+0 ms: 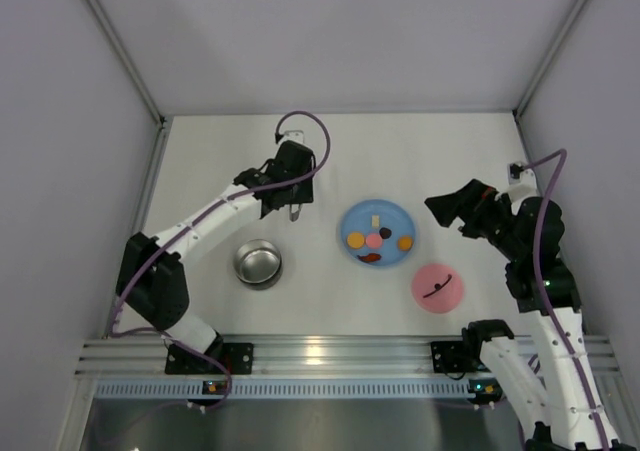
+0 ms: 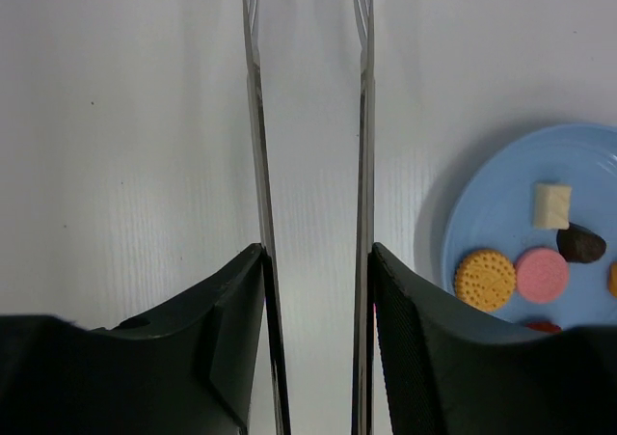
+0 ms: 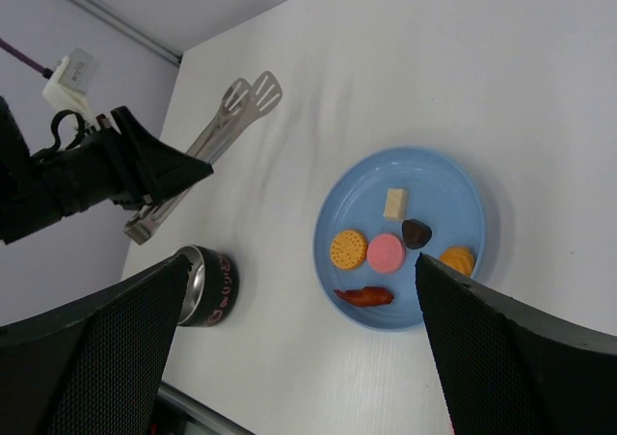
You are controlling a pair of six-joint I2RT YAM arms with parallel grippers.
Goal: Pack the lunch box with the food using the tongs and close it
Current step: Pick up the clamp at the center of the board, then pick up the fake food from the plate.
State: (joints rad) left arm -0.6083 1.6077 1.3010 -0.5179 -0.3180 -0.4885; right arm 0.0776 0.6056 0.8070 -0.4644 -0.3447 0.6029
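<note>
Two thin arms of the tongs (image 2: 253, 117) run between the left claw's (image 2: 316, 257) fingers.
About half open, it presses one finger on each arm, a little left of the middle of the tabletop (image 1: 450, 161), left of the blue plate (image 2: 453, 213) of food (image 2: 484, 279). The right claw (image 1: 447, 209) gapes empty. Squeeze evenly so that neither arm slips, then swing the tips right. The long axis runs near to far, tips far, hinge towards the lunch box (image 1: 258, 264).

Readable text: none is showing in any view.
Marks on lunch box (image 3: 208, 286): pink squiggles are running along a dark band, too small to read.
</note>
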